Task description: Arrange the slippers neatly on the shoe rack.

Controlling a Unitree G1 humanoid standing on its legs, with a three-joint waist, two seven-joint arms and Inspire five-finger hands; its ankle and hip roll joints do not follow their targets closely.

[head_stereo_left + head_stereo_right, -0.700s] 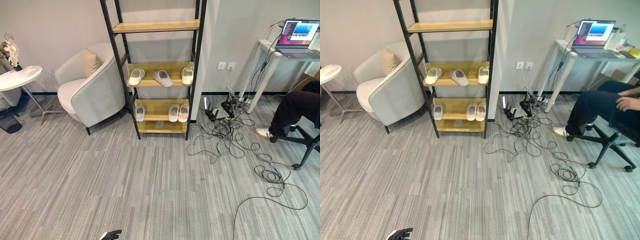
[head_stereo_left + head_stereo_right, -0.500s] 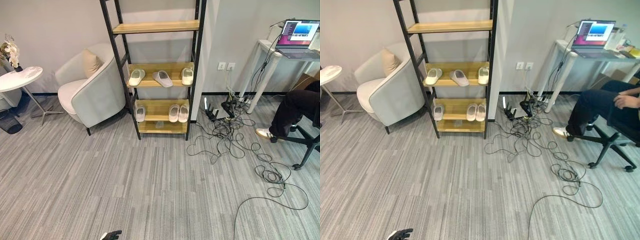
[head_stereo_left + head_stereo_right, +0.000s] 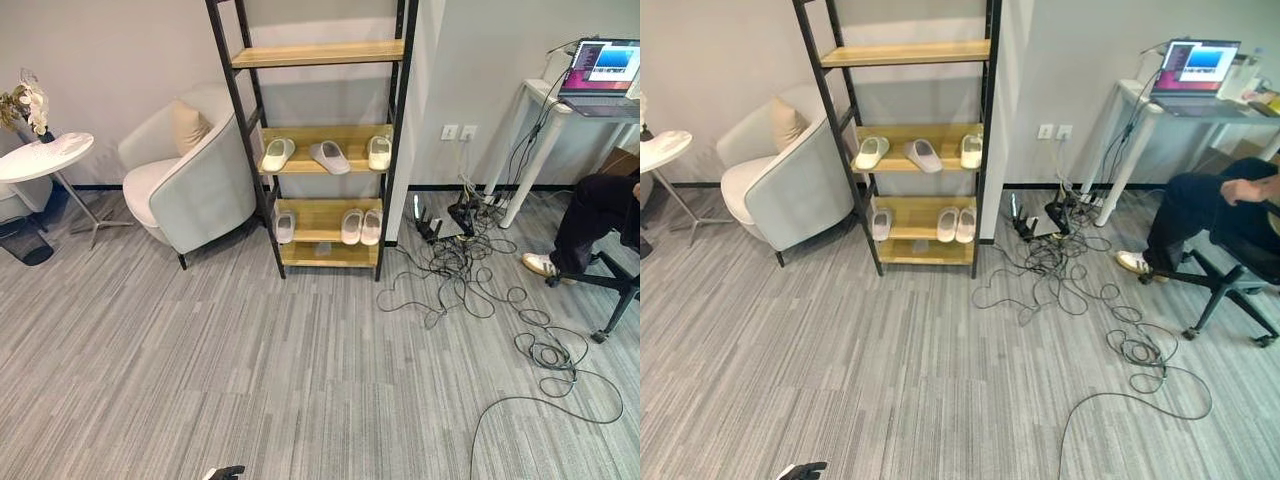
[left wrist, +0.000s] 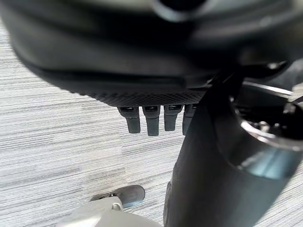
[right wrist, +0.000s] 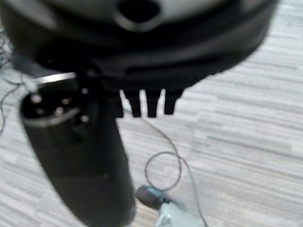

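Plainly, in the left eye view the shoe rack stands against the far wall, well apart from the robot, with an armchair touching its left post. On the middle shelf three slippers lie: a pale slipper toward the left edge, a grey slipper skewed in the centre, and a cream slipper at the right edge. That skew is, I'd judge, what needs tidying. On the lower shelf a lone slipper sits at the left edge, and a matched pair rests side by side toward the right edge, already neat. At the bottom edge the left hand just peeks in, low over the carpet.

From the right eye view the same rack shows, plus loose cables sprawled on the floor to its right and a seated person by a desk. Those cables look like a tripping risk on any approach.

Through the left wrist view the left hand hangs with fingers straight and relaxed, holding nothing.

Over in the right wrist view the right hand likewise hangs slack and empty above carpet, likely because the robot is too far off to reach.
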